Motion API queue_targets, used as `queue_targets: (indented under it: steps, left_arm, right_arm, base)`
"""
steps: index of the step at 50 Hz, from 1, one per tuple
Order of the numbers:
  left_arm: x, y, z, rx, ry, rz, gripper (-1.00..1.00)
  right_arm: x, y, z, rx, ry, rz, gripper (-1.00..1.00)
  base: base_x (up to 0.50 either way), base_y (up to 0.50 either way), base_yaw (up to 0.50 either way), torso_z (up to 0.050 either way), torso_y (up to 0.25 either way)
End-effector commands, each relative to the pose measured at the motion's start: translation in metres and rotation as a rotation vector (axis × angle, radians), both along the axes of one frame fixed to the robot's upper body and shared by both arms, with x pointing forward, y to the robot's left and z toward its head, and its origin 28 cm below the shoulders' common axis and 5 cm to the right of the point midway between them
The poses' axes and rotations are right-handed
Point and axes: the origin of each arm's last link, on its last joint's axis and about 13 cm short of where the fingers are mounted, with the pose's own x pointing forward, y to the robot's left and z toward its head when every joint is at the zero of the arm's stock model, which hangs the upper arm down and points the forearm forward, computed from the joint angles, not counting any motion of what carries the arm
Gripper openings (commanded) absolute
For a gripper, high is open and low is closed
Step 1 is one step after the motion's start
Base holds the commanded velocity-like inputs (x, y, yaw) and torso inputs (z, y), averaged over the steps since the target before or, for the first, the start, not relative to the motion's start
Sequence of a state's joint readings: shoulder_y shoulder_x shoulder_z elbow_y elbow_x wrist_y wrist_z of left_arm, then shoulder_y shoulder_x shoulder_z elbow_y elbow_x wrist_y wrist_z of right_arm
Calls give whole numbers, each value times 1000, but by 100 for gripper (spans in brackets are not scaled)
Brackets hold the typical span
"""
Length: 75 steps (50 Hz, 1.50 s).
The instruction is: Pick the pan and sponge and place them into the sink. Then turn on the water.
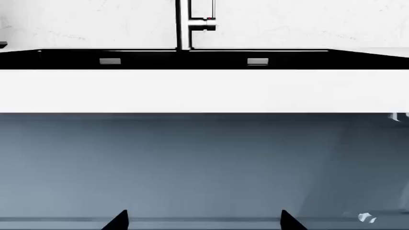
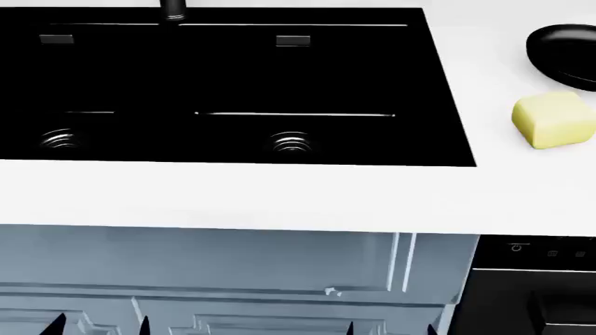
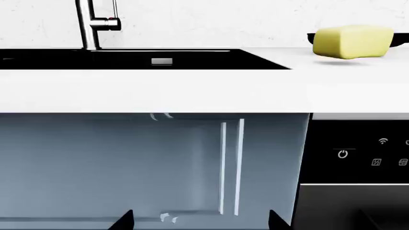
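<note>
Head view: sponge [image 2: 553, 119] beside pan [image 2: 564, 46], countertop [image 2: 279, 195].

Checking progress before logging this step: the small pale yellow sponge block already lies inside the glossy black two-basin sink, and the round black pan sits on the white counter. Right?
Not quite. The pale yellow sponge block lies on the white counter beside the glossy black two-basin sink, not inside it, as the head view shows. The round black pan does sit on the counter.

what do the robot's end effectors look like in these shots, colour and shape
Very little shows. Each end effector appears only as a pair of fingertips: flat, matte black, pointed triangular wedges. The left end effector and the right end effector look alike. No cables, markings or arm links are visible in any view.
</note>
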State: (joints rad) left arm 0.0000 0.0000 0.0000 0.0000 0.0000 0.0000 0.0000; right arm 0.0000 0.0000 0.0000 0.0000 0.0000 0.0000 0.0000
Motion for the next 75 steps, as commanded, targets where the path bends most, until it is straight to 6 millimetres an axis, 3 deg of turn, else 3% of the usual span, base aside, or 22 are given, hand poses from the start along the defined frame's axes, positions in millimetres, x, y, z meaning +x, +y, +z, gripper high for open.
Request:
queue_targets:
  steps: [1, 15, 46, 75]
  left_arm:
    - [-1, 1, -1, 3, 3, -3, 100]
    - [-3, 1, -1, 19, 4, -17, 100]
    - [-6, 7, -3, 10, 22, -11, 100]
    - [-1, 0, -2, 15, 25, -16, 100]
  right_arm:
    - [0, 1, 0, -7, -2, 1, 100]
    - [0, 0, 1, -19, 11, -4, 100]
    - [0, 0, 3, -31, -5, -4, 100]
    - [-1, 1, 3, -42, -8, 5, 100]
  base:
    - [0, 0, 0, 0, 0]
    - [0, -13, 0, 0, 0]
    - [0, -500, 0, 0, 0]
    - [8, -467, 0, 0, 0]
